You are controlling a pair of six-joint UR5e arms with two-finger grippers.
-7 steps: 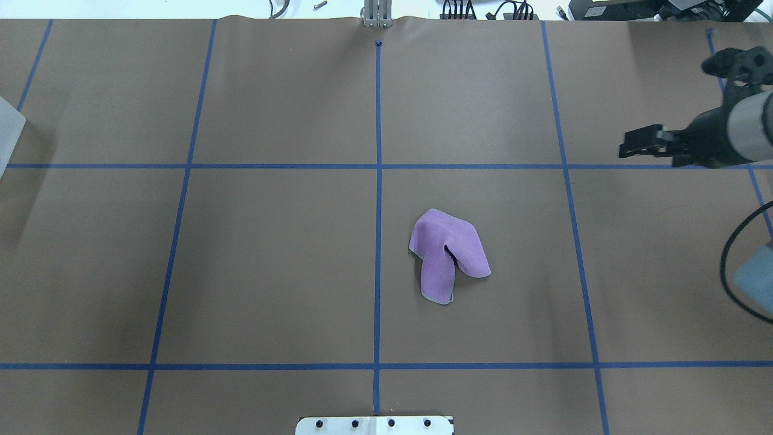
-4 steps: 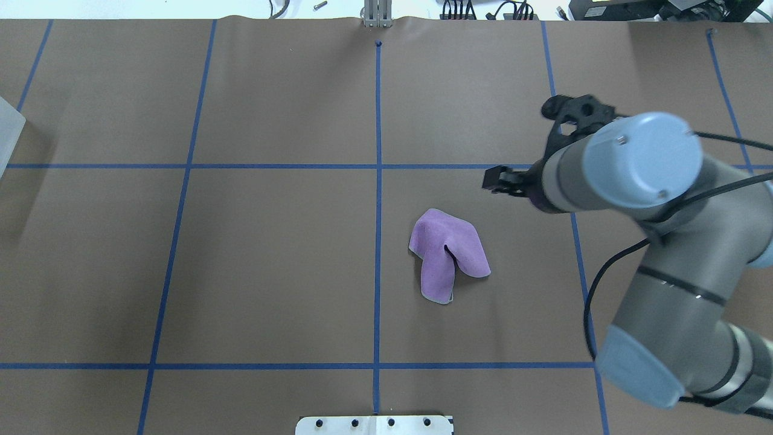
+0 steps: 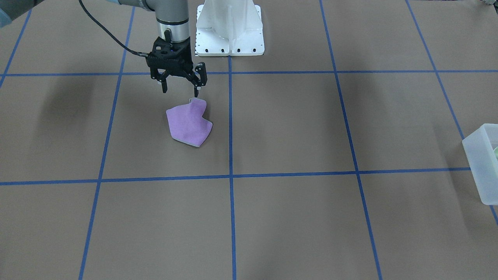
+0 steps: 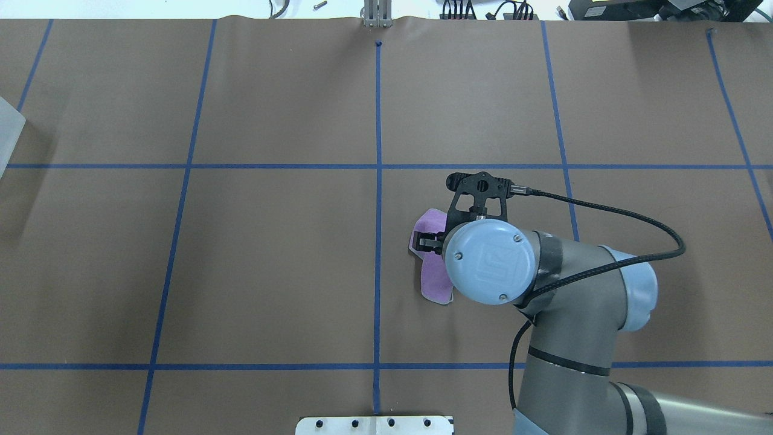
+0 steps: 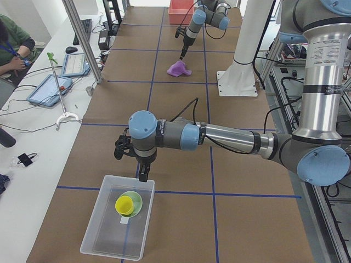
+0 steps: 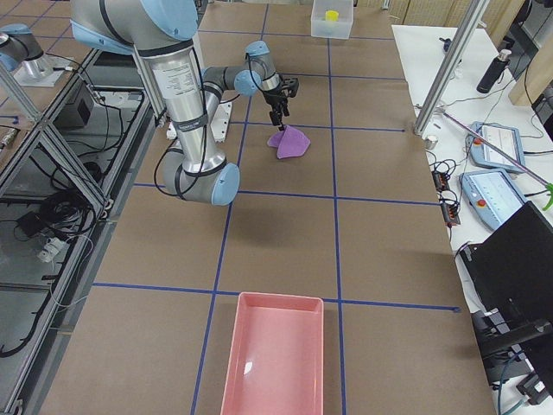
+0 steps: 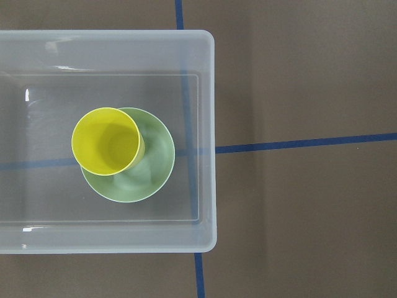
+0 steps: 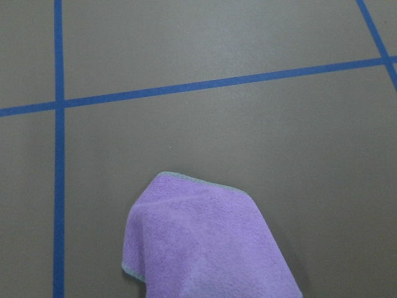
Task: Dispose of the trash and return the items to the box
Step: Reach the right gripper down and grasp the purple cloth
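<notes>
The yellow cup (image 7: 105, 141) stands in the pale green bowl (image 7: 152, 167) inside the frosted box (image 7: 208, 124); the exterior left view shows the cup (image 5: 123, 205), bowl (image 5: 138, 200) and box (image 5: 93, 230) too. My left gripper (image 5: 141, 174) hangs over the box's near edge; I cannot tell if it is open. My right gripper (image 3: 181, 90) is open, pointing down, just above the robot-side edge of a crumpled purple cloth (image 3: 188, 124). The overhead view shows the cloth (image 4: 430, 279) partly hidden under my right wrist. The cloth fills the bottom of the right wrist view (image 8: 205, 248).
A pink tray (image 6: 275, 363) sits at the table's end on my right. The box (image 3: 482, 163) is at the opposite end. The white robot base plate (image 3: 229, 42) stands close behind the cloth. Blue tape lines cross the brown table.
My right arm has swung in from the table's right edge to the centre and now points its gripper down over the purple cloth. The cloth has not moved.
</notes>
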